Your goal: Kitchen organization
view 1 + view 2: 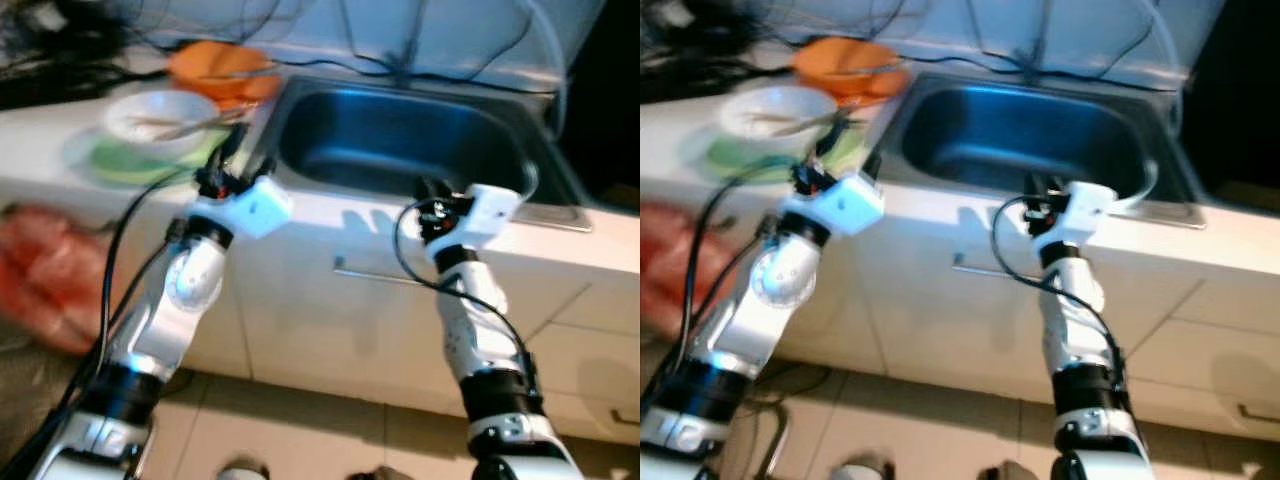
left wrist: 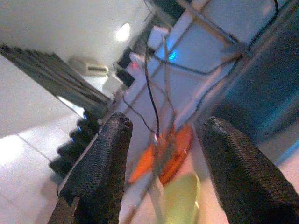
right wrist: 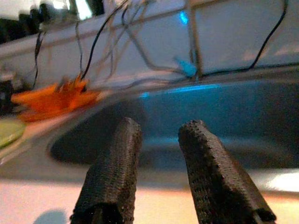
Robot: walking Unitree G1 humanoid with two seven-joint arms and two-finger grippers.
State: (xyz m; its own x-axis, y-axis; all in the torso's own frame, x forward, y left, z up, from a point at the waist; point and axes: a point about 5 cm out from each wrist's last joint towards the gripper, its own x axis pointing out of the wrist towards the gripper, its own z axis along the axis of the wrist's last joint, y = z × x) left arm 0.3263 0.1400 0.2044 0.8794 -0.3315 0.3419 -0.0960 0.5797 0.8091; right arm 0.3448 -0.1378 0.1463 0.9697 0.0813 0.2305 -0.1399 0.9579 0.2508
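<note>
1. You've got both arms raised to the front edge of the white countertop (image 1: 330, 225). Nothing is held. Judging from that, the organizing has barely started.
2. Left gripper (image 2: 161, 140): fingers spread wide, empty, hovering at the counter edge just beside the dishes and aimed toward them. In the left wrist view you see the orange dish between the fingers, further off, not touched.
3. Right gripper (image 3: 156, 140): fingers parted with a narrower gap, empty, poised at the front rim of the stainless steel sink basin (image 1: 420, 145) and pointing into it.
4. The sink basin looks empty as far as the blur allows; I can't rule out something small at the bottom.
5. Left to sort, all to the left of the sink: white bowl with utensils lying across it (image 1: 160, 118), sitting on a pale green plate (image 1: 120, 160); an orange bowl or dish (image 1: 222, 72) behind it, near the sink's back corner.
6. Black cables (image 1: 90, 50) clutter the back of the counter and run along the wall behind the sink; watch them when you reach in.
7. A blurred red bundle (image 1: 45, 275), maybe cloth or a bag, hangs below the counter at the far left; too smeared to name.
8. Likely next: left gripper goes for the white bowl, the nearest thing to it.
</note>
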